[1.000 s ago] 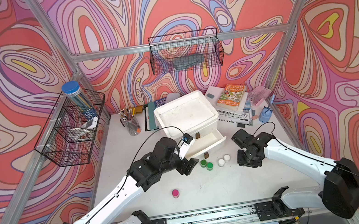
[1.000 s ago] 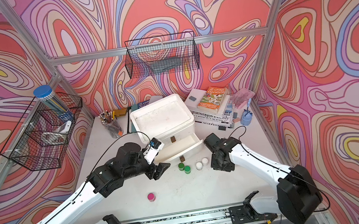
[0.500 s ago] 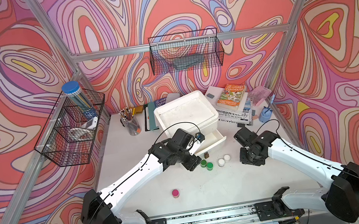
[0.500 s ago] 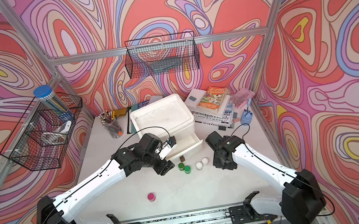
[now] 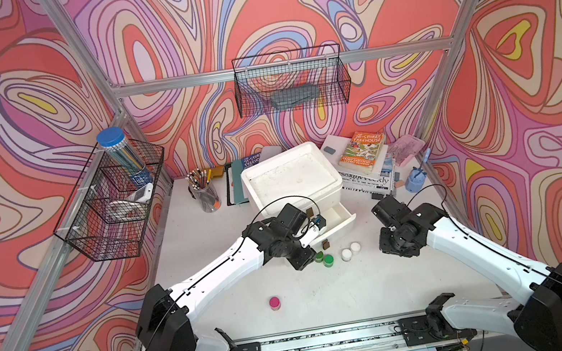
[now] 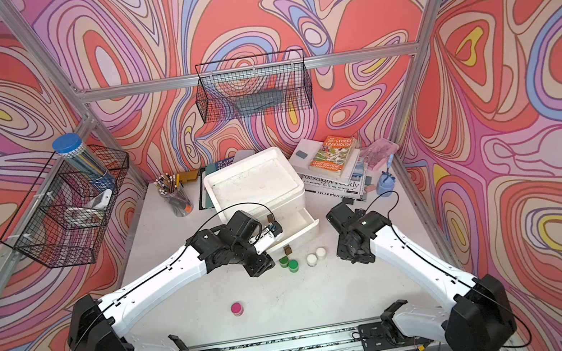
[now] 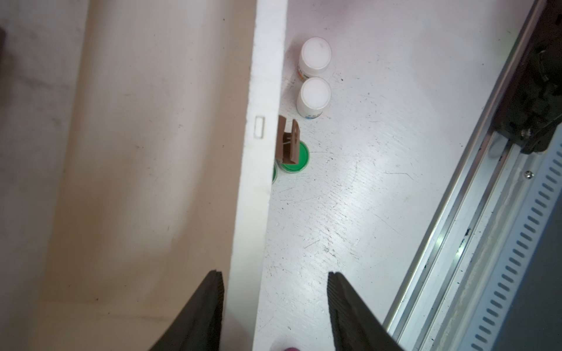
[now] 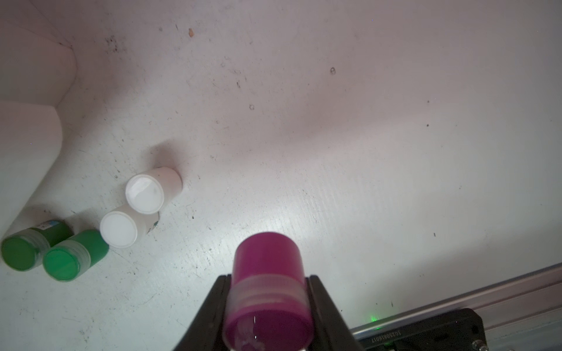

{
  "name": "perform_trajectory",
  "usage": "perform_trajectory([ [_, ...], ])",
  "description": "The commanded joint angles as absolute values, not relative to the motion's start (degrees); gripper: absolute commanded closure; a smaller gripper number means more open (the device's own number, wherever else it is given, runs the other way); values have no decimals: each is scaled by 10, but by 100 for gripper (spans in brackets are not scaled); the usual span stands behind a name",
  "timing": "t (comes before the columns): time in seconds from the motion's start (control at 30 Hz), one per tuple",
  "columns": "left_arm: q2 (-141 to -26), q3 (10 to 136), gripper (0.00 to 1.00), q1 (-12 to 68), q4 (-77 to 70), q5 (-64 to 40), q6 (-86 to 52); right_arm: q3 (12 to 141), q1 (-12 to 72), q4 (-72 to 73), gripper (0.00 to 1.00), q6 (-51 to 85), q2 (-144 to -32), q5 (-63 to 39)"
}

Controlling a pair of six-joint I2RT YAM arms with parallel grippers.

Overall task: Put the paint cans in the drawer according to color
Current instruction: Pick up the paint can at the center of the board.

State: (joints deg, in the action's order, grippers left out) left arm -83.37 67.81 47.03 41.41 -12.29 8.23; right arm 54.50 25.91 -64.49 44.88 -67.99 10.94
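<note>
- right hand [image 8: 267, 278]: closed on the held magenta can [image 8: 267, 258], fingers [image 8: 219, 291] pressing its clear ribbed band; raised over the counter [image 8: 365, 152], right of centre in both top views.
- left hand [image 7: 275, 273]: fingers parted, astride the front wall of the drawer [image 7: 255, 182], one inside and one outside, with a plain gap on the outer side.
- drawer: stands open at the foot of the white drawer unit [image 5: 291, 178], centre of frame; brown handle tab [image 7: 289, 146] on its front.
- green cans [image 8: 62, 263]: two, upright, side by side, just in front of the drawer front, below the handle tab.
- white cans [image 8: 118, 229]: two, touching each other, just beside the green pair, toward the right hand.
- loose magenta can [image 5: 274, 302]: upright, alone, lower centre, well apart from the others.
- writing: orange book [image 5: 362, 151], upper right of the counter, reads "78-STOREY TREEHOUSE"; the magazine [image 5: 373, 181] beneath it has a masthead ending in "weekly", the rest illegible. The small printed labels on the green and white cans are too small to read.
- room: bare counter runs from the can cluster to the metal rail [image 5: 333, 334] at the front edge, broken only by the loose magenta can.
</note>
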Motion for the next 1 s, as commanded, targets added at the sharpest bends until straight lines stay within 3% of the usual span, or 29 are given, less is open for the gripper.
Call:
perform_trajectory([
  [0.0,-838,681,50,486,446,-184,96,573,256,-647,85,422,-670,118],
  [0.4,-818,655,51,495,434,-259,114,699,256,-657,87,260,-715,95],
  [0.63,-788,640,43,495,404,-303,110,749,258,-628,91,180,-751,5],
  [0.77,-744,625,31,495,362,-264,84,775,266,-618,92,138,-763,-41],
  [0.97,-600,530,25,491,208,-133,-21,809,330,-625,92,101,-805,-66],
])
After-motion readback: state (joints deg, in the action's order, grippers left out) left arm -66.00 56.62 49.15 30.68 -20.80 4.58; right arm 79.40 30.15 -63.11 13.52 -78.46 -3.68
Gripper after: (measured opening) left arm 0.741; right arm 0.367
